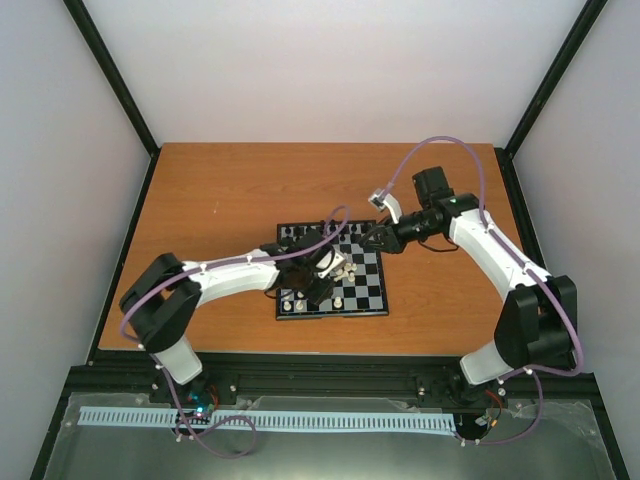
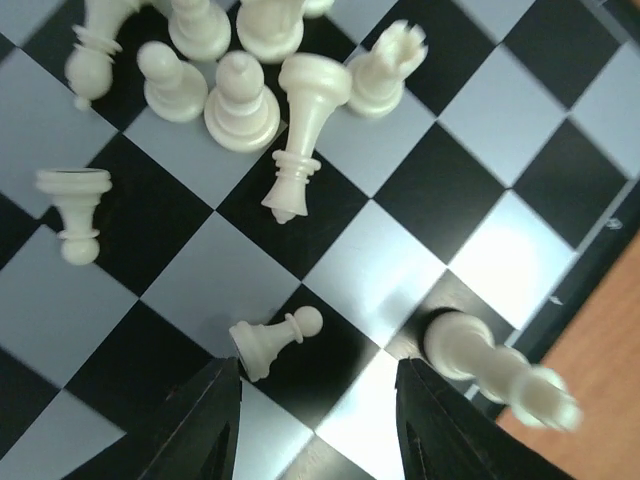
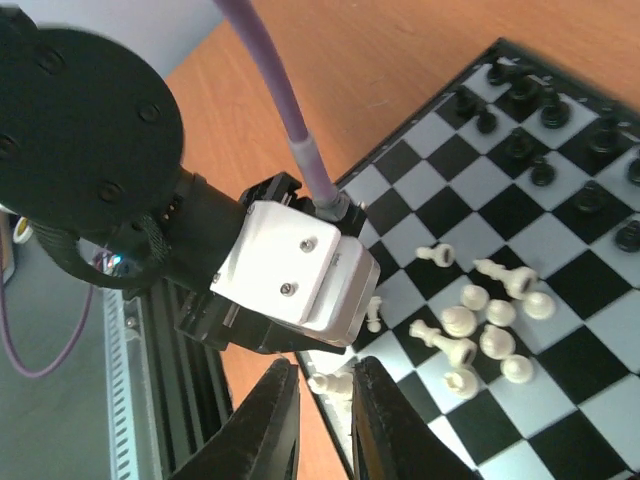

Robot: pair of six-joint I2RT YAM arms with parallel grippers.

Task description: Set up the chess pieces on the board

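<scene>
I judged the set-up to be partly done, with the white side in hand. The black chessmen point(image 3: 540, 110) stood along the far rows of the board point(image 2: 245, 275), which lay in the middle of the wooden table point(image 1: 230, 190). A few white men point(image 1: 290, 303) stood on its near row. Most of the cream-white pieces point(image 2: 240, 105) were crowded in a heap near the centre, some upright. One tall piece point(image 2: 305, 130) leaned over a dark square beside a rook point(image 2: 385, 70).

The left gripper point(image 2: 318, 390) hung low over the board near its edge. Its fingers point(image 2: 210, 425) were parted to a middling gap, with a white pawn and board squares showing between them. The toppled white pawn point(image 2: 275, 340) lay on its side on a dark square, just ahead of the left-hand fingertip. A taller white man point(image 2: 495, 365) stood upright near the board's black border.

The right gripper point(image 3: 325, 370) pointed down at a slant over the right side of the board, above the left arm's wrist, with its fingers drawn close to a narrow slit. A small white piece point(image 3: 335, 382) showed in that slit. It was not pinched but merely on the board below.

The pawn looked the likely next pick. That would call for the left fingers to shift over it, straddle its body and close gently. It would then have to be stood upright on its home square, clear of the heap.
</scene>
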